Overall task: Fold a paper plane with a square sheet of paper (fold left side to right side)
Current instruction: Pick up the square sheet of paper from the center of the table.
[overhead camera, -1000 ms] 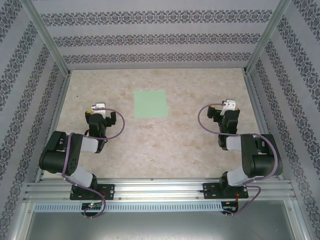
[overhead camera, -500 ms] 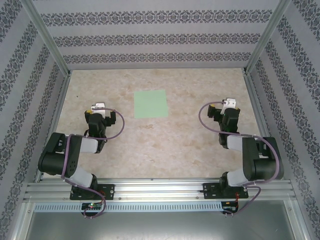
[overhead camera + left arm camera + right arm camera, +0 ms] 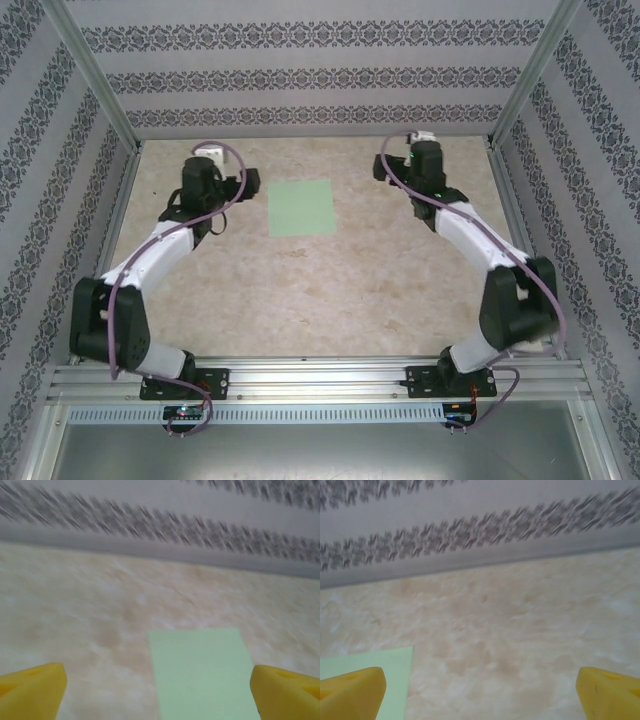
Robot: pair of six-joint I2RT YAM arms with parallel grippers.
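The sheet of paper [image 3: 301,208] is a pale mint-green square lying flat and unfolded on the marbled table, at mid-depth and just left of centre. A paper plane is out of view. My left gripper [image 3: 228,190] hovers just left of the sheet, open. In the left wrist view its yellow fingertips [image 3: 31,690] stand wide apart, with the sheet [image 3: 202,675] ahead between them, nearer the right one. My right gripper [image 3: 405,168] hangs to the right of the sheet's far corner, open and holding nothing. In the right wrist view the sheet's corner [image 3: 395,665] shows by its left fingertip [image 3: 351,692].
Patterned walls close in the table [image 3: 330,290] at the back and on both sides, with metal posts [image 3: 100,75] at the far corners. An aluminium rail [image 3: 320,378] carries the arm bases along the near edge. Bare table lies between the sheet and the bases.
Both arms have stretched forward from tucked poses near their bases, bringing the grippers up beside the sheet, left and right. The sheet has not moved.
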